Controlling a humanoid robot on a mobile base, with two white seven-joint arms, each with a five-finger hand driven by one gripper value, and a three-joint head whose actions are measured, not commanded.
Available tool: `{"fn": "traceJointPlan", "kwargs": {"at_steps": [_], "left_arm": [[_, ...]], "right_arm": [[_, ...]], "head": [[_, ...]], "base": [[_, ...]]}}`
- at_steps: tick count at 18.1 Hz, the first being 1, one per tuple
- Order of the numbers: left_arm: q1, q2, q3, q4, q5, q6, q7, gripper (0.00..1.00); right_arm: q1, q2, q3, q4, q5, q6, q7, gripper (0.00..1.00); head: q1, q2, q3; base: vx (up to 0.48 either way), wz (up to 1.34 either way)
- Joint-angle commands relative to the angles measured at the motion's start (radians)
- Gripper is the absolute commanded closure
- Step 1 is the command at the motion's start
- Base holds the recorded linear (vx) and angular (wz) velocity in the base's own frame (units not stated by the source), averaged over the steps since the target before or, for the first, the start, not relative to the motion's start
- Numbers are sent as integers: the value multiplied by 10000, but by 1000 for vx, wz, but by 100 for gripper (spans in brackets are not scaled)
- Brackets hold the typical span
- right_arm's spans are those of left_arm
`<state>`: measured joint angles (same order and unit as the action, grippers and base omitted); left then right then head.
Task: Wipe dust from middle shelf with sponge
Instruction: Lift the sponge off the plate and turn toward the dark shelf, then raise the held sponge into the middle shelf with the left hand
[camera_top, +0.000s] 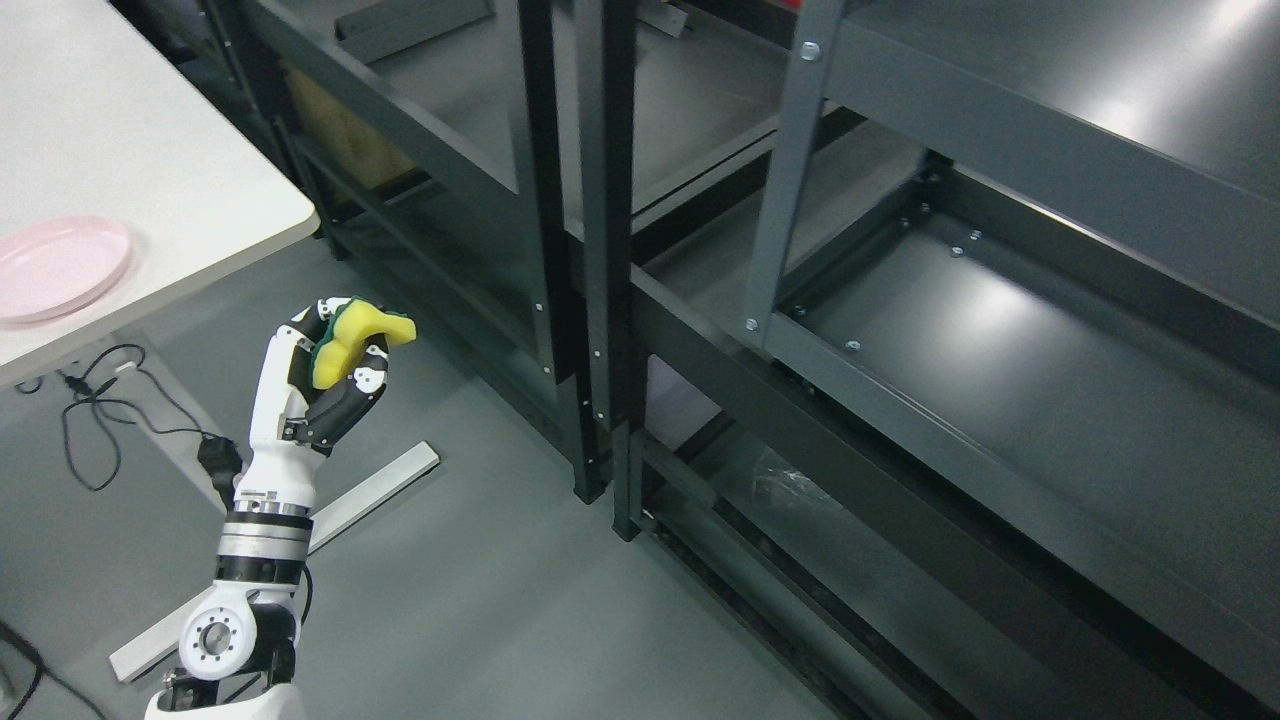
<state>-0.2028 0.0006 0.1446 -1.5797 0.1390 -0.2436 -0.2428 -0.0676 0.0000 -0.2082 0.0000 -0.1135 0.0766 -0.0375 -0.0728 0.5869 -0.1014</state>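
Status: pickup done, wipe not started.

Left hand (325, 370) has its fingers clenched around the sponge (355, 335), yellow foam with a dark green scrub layer showing at the knuckle side. The foam is visibly squashed and bent in the grip, so hold looks firm. Hand is raised over the grey floor, arm coming up from the lower left of the view. Right arm is not visible, so nothing to say about it.

The sponge is well apart from the dark metal shelving unit (790, 180). Nearest upright (600, 300) is off to the right of the hand, with open floor between. No contact with any shelf surface.

Target, as I read it: the middle shelf (1000, 380), the wide dark deck on the right with a light reflection on it (could be a different tier, the view cuts off the top and bottom of the rack). I can't make out dust at this resolution, so can't judge cleanliness.

Left to do, my estimate: carry the sponge right and forward past the front rail, set it flat on the deck, stroke across. Basically the whole wiping part.

Off to the side: white table (150, 130) with a pink plate (55, 265), black cable (100, 410) and a pale metal strip (370, 490) on the floor. None are in the likely path.
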Motion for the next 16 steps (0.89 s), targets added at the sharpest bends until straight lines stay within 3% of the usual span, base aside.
{"fn": "traceJointPlan", "kwargs": {"at_steps": [1,6,16], "left_arm": [[3,169,-1627,-64,6,-3,5,99],[-363,169,-4217,-49,-25,43,-26,99],[-3723,169,-9420,580,-884,89,-179,99]], "right_arm": [[-14,-175,11,-175,0,1,7,0],[1,-175,-5,-175,0,1,7,0],[1,-175,-4,-175,0,1,7,0]], "head": [[0,0,0],[0,0,0],[0,0,0]], "base": [[-63,-499],[-48,-367],[-57,-509]]}}
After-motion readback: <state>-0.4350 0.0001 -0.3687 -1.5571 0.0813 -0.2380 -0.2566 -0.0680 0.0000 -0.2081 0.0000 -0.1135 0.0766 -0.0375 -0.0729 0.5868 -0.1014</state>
